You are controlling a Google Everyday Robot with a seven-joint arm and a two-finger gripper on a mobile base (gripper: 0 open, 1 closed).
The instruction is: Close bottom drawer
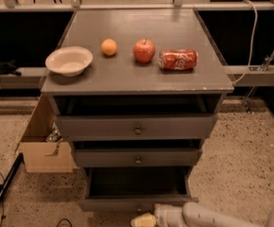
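While the gripper [144,220] is hovering at the bottom edge of the view, wide or narrow I cannot tell, the bottom drawer [137,204] is sitting pulled out just beyond it at 12 o'clock, its front panel running 9 to 3. A straight push toward 12 is looking right. Farther back, the cabinet top [127,27] is carrying a bowl [69,60], orange [109,47], apple [144,50] and can [178,59]; a cardboard box [42,150] is standing at 9 o'clock.

Gripper [144,220] sits low, just before the bottom drawer [127,204] front. Above and beyond it, on the desk [127,79], left to right: bowl [69,60], orange [109,47], apple [144,50], can [178,59]. Box [45,150] on the floor, left.
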